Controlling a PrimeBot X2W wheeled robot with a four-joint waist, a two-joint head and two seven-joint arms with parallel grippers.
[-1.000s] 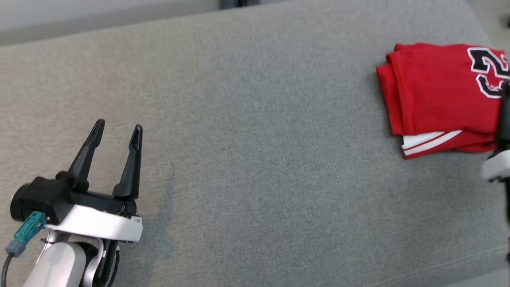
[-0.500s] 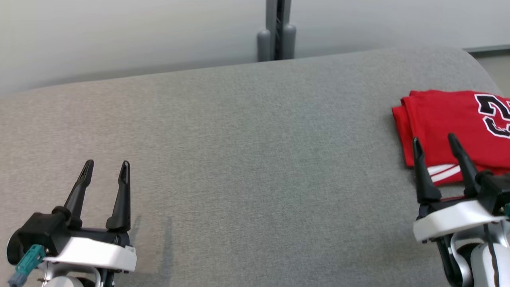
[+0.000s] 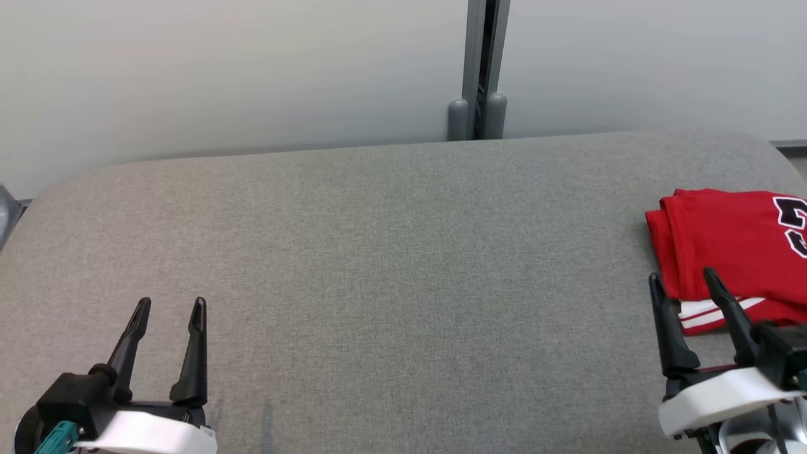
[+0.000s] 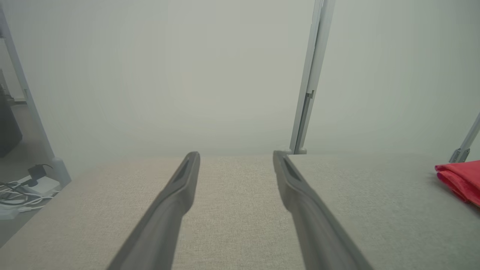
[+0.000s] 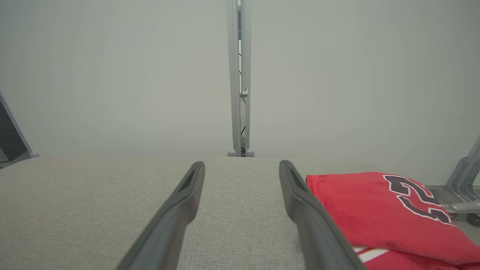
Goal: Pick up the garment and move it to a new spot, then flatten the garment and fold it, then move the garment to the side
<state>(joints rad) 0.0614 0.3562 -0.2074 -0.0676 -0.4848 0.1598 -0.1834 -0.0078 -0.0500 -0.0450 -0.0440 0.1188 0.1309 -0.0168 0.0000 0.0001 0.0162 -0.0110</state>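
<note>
Grey fabric surface (image 3: 403, 265) with rounded far corners, pale wall (image 3: 252, 75) and metal post (image 3: 479, 69) behind, folded red garment (image 3: 725, 252) at its right edge, left tool (image 3: 171, 302) and right tool (image 3: 682, 275) both spread wide, empty

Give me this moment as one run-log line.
folded red jersey: at right end of grey fabric bench | left gripper: open, empty | right gripper: open, empty, near jersey

soft even light, faint shadows, sharp
</note>
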